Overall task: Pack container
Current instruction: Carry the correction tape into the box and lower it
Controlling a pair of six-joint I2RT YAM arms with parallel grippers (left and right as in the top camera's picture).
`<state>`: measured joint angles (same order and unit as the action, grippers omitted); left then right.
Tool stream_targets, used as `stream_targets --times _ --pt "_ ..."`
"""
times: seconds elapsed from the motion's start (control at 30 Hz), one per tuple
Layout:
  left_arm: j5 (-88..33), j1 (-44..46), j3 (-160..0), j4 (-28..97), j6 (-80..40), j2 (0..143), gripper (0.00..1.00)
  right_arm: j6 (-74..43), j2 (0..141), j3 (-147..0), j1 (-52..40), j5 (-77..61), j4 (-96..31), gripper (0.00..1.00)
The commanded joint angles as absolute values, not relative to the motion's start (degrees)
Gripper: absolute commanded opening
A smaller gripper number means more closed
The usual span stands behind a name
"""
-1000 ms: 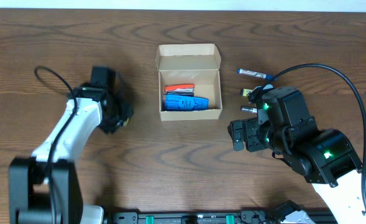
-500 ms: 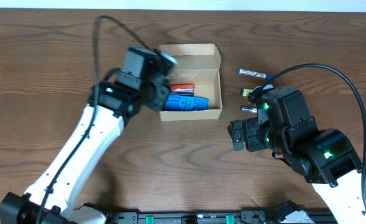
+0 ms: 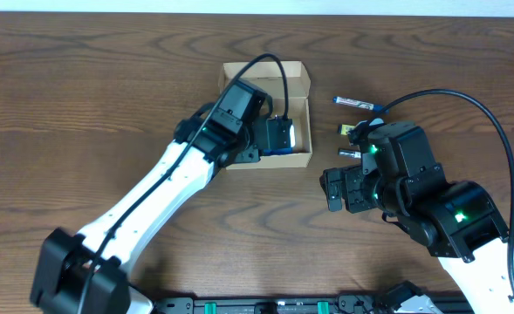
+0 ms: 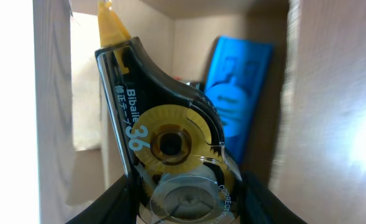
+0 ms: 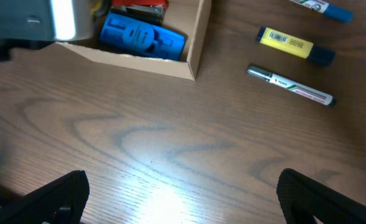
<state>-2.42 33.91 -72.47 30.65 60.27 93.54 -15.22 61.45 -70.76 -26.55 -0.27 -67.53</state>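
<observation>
"Where's the box?"

"The container is mid-desk towards the back. It's plain tan cardboard with no markings, and its flap lid stands open on the far side. A chunky blue moulded plastic thing lies inside, with something red behind it."

"What's the left arm got?"

"The left gripper is clamped on a correction tape, held above the open box. The tape has a smoky, see-through dark shell in a teardrop shape, with a yellow toothed wheel inside and a yellow tip. It reads 'Bibaile' and '36'. There are small Japanese characters beside that, which I can't read."

"And the right one?"

"The right gripper hangs over the bare, dark-grained wooden desk, right of the box. Its fingers are spread wide and hold nothing."

"Anything else out there?"

"Three pens lie near the box's right side: a yellow highlighter with a dark cap, a slim silver pen and a blue-capped marker. Their print is too small to read."
</observation>
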Motion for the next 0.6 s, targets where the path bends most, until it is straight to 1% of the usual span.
stream_targets --times 0.0,0.37,0.43,0.53,0.57 --pt "2.0 33.8 -72.9 29.0 68.4 96.5 0.06 -14.5 61.5 -70.9 -26.7 -0.3 -67.5 0.99" --pt "6.5 33.7 -72.9 28.2 71.2 102.8 0.06 -14.5 61.5 -70.9 -26.7 -0.3 -67.5 0.99" --pt "6.6 33.7 -72.9 28.2 71.2 103.3 0.12 -14.5 61.5 -70.9 -26.7 -0.3 -67.5 0.99" --pt "6.6 33.7 -72.9 28.2 71.2 103.4 0.32 -14.5 61.5 -70.9 -26.7 -0.3 -67.5 0.99" --pt "6.7 33.7 -72.9 28.1 71.2 103.4 0.42 -14.5 61.5 -70.9 -26.7 -0.3 -67.5 0.99"
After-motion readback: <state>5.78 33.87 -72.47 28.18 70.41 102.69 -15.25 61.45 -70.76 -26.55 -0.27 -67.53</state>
